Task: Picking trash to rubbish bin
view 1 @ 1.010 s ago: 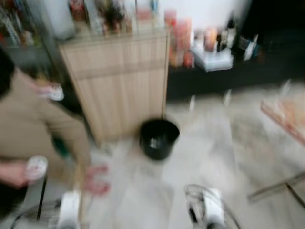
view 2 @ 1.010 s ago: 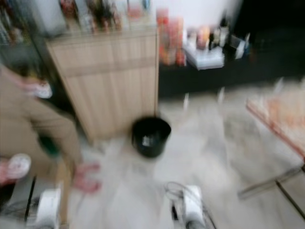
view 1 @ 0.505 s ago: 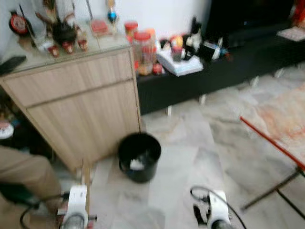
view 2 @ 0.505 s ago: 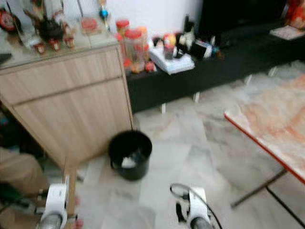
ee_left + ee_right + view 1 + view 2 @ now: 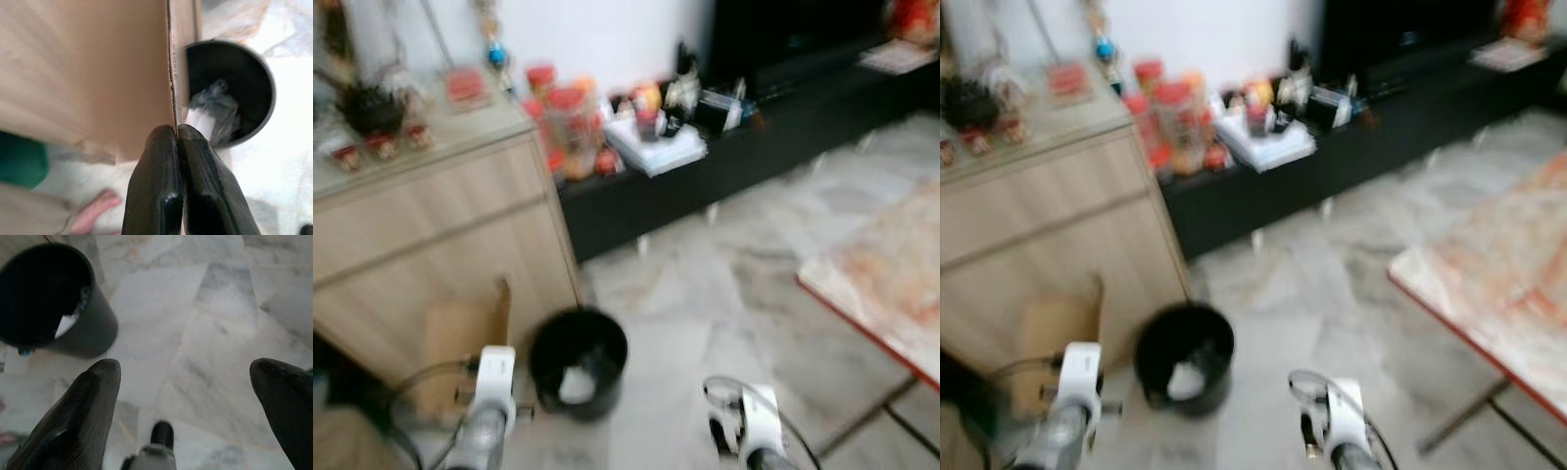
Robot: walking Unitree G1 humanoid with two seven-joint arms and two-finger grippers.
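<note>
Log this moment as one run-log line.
left gripper: shut on cardboard piece, beside black bin | right gripper: open, holding nothing, above marble floor | bin: holds white trash

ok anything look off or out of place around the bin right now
Nothing spilled or damaged. The black bin stands upright on the floor with white trash inside. The left gripper pinches a flat cardboard piece beside the bin; a person's bare foot is nearby.

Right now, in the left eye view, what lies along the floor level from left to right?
Cardboard piece held in the left tool → black rubbish bin → marble floor → red-edged table.
</note>
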